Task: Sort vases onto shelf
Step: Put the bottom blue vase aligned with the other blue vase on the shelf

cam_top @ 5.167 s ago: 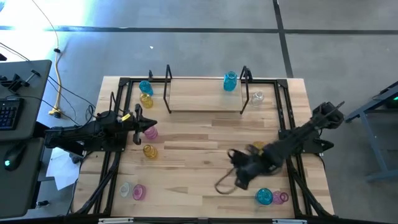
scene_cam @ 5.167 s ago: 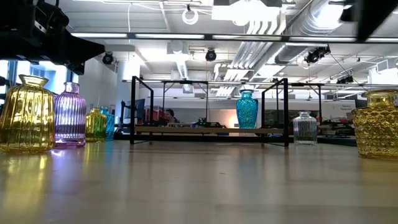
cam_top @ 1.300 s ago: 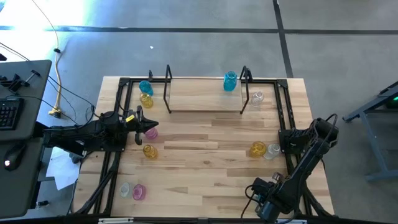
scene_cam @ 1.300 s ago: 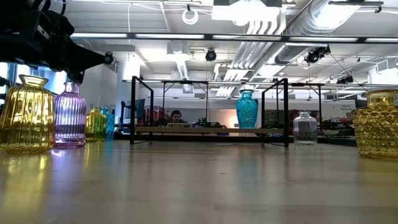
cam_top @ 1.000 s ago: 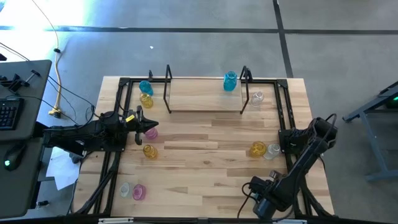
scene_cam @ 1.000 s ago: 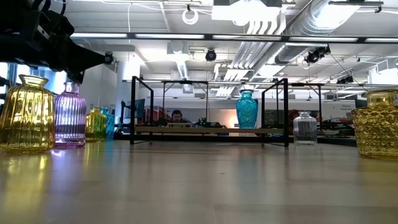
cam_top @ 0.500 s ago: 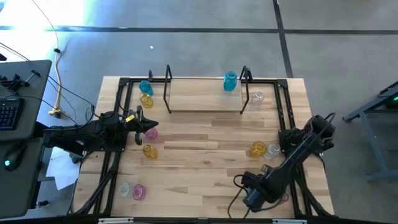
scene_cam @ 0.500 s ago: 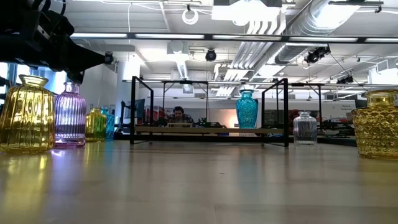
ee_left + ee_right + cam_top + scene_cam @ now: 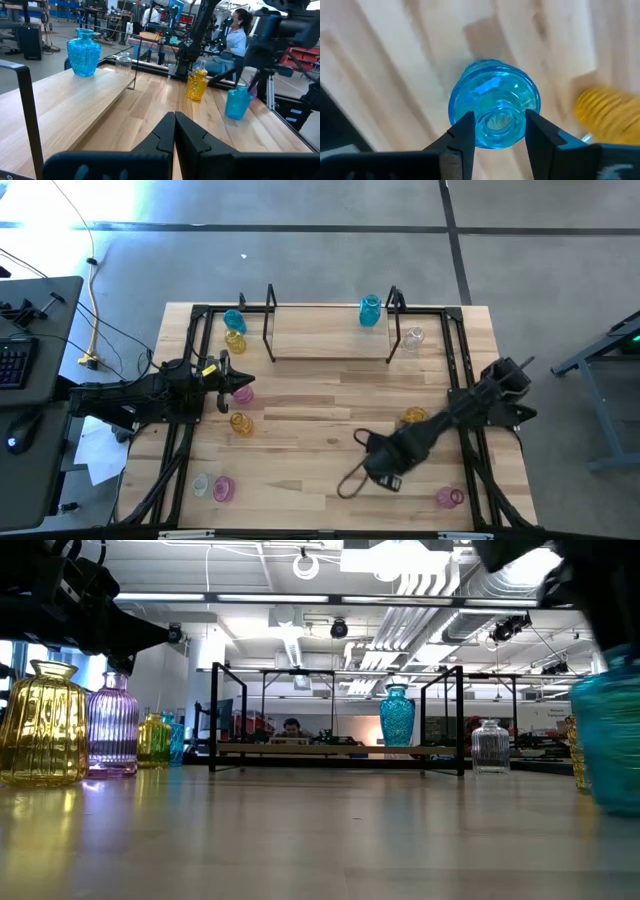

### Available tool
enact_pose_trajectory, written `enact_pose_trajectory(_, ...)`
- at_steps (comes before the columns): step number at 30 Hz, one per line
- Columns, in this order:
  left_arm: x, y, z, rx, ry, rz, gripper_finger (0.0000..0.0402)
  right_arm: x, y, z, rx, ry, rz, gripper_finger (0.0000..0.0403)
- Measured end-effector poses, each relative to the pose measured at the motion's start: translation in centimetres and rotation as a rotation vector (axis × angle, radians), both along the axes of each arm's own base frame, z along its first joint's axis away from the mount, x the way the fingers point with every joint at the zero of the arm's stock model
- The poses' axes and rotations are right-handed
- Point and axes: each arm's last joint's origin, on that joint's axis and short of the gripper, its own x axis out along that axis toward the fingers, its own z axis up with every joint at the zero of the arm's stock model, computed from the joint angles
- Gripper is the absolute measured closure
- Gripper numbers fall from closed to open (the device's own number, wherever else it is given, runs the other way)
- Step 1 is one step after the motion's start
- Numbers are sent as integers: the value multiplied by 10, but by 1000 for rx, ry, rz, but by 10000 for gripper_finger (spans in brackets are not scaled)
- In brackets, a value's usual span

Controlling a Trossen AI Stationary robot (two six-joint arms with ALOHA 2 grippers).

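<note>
I carry a ribbed cyan-blue glass vase (image 9: pixel 494 115) by its neck, the right gripper (image 9: pixel 495 131) clamped on it from above with 1 dark finger on each side. From overhead, that gripper (image 9: pixel 385 458) hangs over the middle-right of the light-wood tabletop (image 9: pixel 320 430), near a knobbly amber-yellow glass vase (image 9: pixel 415 418). The left wrist camera shows the cyan vase (image 9: pixel 237 102) clear of the wood, so I judge this the carry step: 1 vase lifted and bound for the low wooden shelf framed in black rods (image 9: pixel 330 335) at the far edge. A taller cyan-blue glass vase (image 9: pixel 369 311) already stands on that board near its right posts. The left gripper (image 9: pixel 174 131) waits with its fingers pressed together at the table's left side, just beside a pink ribbed glass vase (image 9: pixel 242 392). Next, I judge, comes a swing toward the shelf, clearing the amber vase and the upright posts, then a level set-down beside the cyan one there.
</note>
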Motion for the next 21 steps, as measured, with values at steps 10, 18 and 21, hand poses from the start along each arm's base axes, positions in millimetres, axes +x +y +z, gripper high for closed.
enact_pose_trajectory(10, 0, 0, 0, 0, 1, 0, 401, 30, -66, 1, -72, -32, 55, 295)
enact_pose_trajectory(18, 0, 0, 0, -1, 1, -8, 401, 45, -123, 1, -106, -50, 90, 295)
enact_pose_trajectory(21, 1, -2, 0, -17, 5, -26, 401, 47, -140, 1, -111, -49, 93, 295)
